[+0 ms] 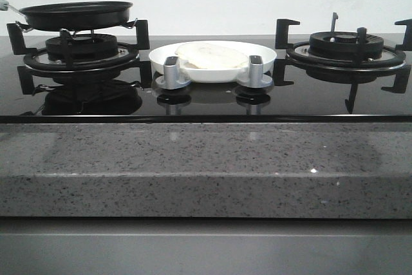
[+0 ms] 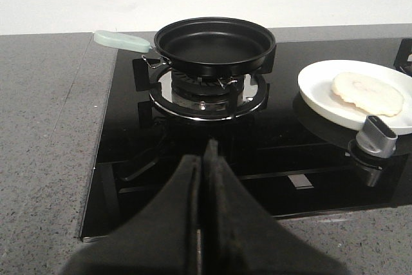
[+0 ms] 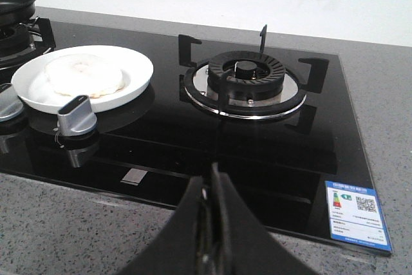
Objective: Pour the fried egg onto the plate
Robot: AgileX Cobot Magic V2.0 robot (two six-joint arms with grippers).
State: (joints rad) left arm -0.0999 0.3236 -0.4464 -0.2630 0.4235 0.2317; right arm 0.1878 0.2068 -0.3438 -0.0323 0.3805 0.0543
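Observation:
The fried egg lies flat on the white plate in the middle of the hob, between the two burners. It also shows in the left wrist view on the plate and in the right wrist view on the plate. The black frying pan is empty and sits on the left burner, its pale green handle pointing left. My left gripper is shut and empty, in front of the left burner. My right gripper is shut and empty, in front of the right burner.
Two silver knobs stand in front of the plate. The right burner with its black grate is bare. A grey speckled counter surrounds the black glass hob. A blue label is at the hob's corner.

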